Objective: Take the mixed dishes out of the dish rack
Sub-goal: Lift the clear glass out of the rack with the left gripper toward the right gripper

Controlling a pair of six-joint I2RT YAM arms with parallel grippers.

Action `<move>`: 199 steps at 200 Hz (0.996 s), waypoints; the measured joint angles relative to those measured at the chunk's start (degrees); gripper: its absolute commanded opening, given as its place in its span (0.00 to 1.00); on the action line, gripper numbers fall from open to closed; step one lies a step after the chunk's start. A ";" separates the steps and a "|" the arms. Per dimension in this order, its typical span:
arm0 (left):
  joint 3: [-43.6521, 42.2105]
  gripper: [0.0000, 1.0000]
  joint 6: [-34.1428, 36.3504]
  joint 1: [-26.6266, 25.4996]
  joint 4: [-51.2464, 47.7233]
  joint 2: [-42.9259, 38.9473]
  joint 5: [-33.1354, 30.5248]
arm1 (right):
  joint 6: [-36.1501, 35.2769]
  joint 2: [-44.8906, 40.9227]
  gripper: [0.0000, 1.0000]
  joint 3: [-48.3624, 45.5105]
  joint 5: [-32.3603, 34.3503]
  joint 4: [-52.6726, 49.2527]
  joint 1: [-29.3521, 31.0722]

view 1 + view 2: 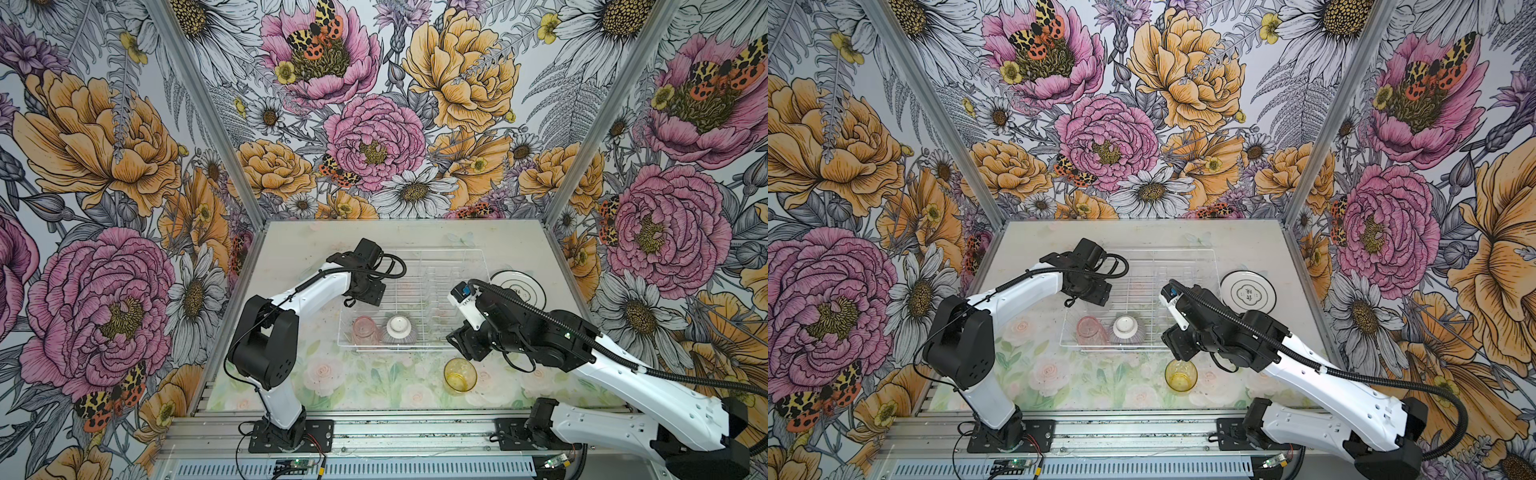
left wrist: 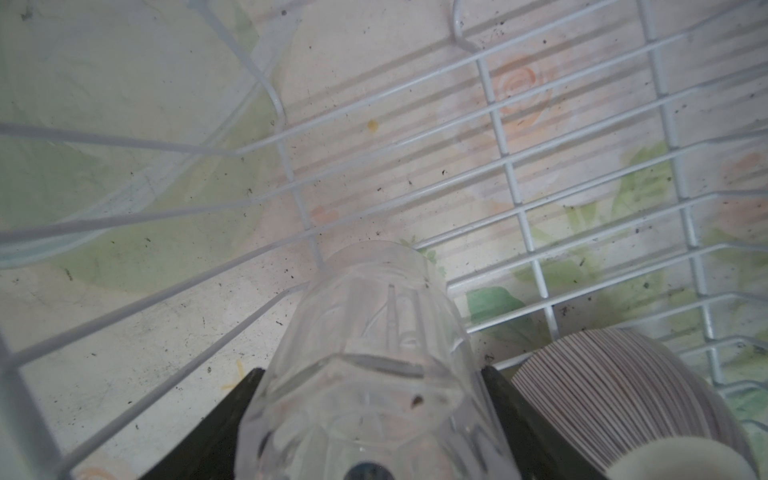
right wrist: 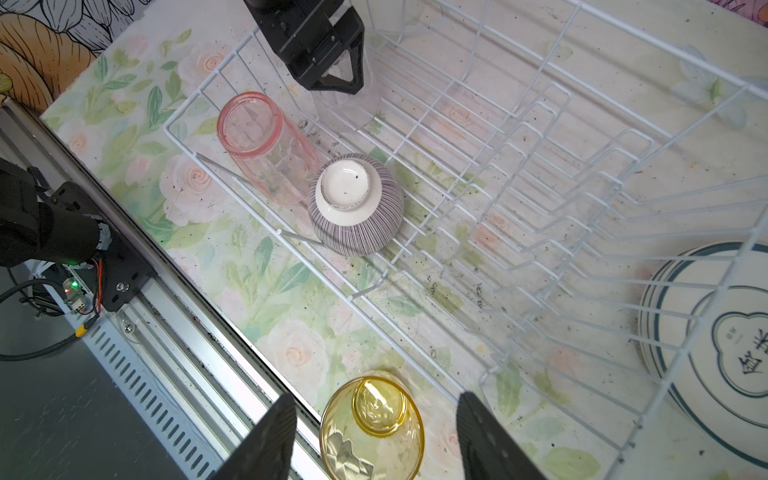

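Now, left pincer (image 2: 370,369) astride faceted clear tumbler (image 2: 365,307), grip unclear; right pincer (image 3: 376,394) agape.

The dish rack (image 3: 544,124) is thin wire with a smooth white coating. The clear tumbler (image 2: 365,353), pink tumbler (image 3: 266,145) and amber tumbler (image 3: 372,428) are see-through, glossy and faceted. The bowl (image 3: 357,208) looks like glazed ceramic, and the plates (image 3: 681,299) are glossy too. The worktop (image 3: 249,270) is matt and grit-speckled.
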 measured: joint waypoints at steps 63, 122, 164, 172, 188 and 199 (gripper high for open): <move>0.35 0.57 0.22 0.57 -0.07 0.17 1.14 | 0.00 0.02 0.64 -0.37 -0.02 0.85 -0.48; 0.35 0.53 1.09 1.36 -0.04 0.15 2.60 | 0.00 0.11 0.64 -0.79 -0.22 2.29 -1.62; 0.17 0.54 1.22 2.32 0.26 -0.28 4.57 | 0.09 -0.02 0.64 -2.32 -2.73 5.84 -5.03; -0.11 0.54 1.22 2.51 0.44 -0.63 5.05 | 0.22 -0.04 0.64 -2.71 -3.61 6.54 -5.84; -0.70 0.54 1.22 2.89 0.72 -1.57 6.45 | 0.48 -0.17 0.64 -3.63 -5.77 8.48 -7.80; -1.16 0.54 1.20 3.19 1.03 -2.71 7.72 | 0.74 -0.22 0.64 -4.26 -7.63 9.94 -9.35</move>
